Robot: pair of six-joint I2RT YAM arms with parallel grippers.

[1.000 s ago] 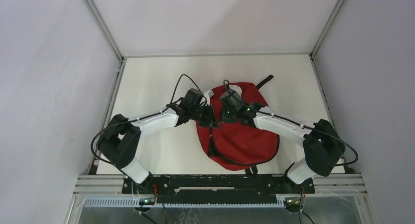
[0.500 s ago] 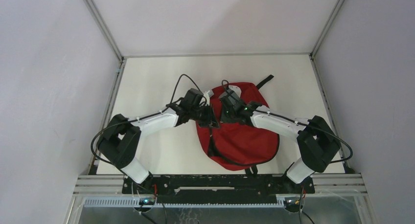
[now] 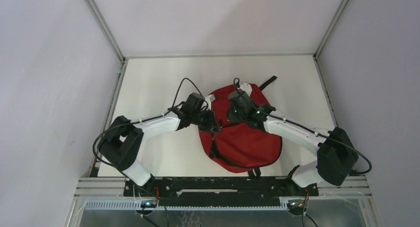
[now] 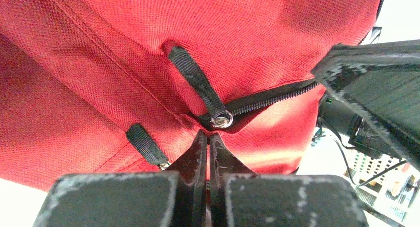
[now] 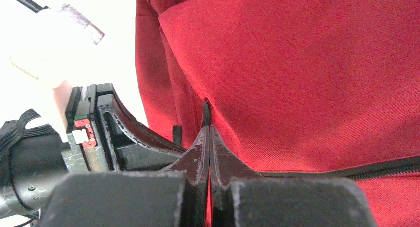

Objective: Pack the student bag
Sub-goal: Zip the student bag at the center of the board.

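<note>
In the middle of the overhead view, flat on the pale table (image 3: 158, 78): the student bag (image 3: 242, 142), top end toward the upper edge of the frame.

Left gripper (image 4: 208, 138) pinched fully together on a fold of the red fabric, low centre of the left wrist view, just below the zipper slider (image 4: 221, 119). Probably held so to anchor the cloth against a pull on the zipper. Pull tab (image 4: 195, 81) lying loose up and left of the slider, untouched. Zipper teeth (image 4: 277, 95) running off to the right, shut as far as visible.

Right gripper (image 5: 208, 133) likewise squeezed narrow, tips empty, held above the red cloth at the centre of the right wrist view, with a small black tab (image 5: 206, 113) right at the tips. Placed close beside the left one, seemingly to share the work: bracing on one side, tugging on the other.

Judged as the opening step. Packing itself not yet begun, by the look of it.
</note>
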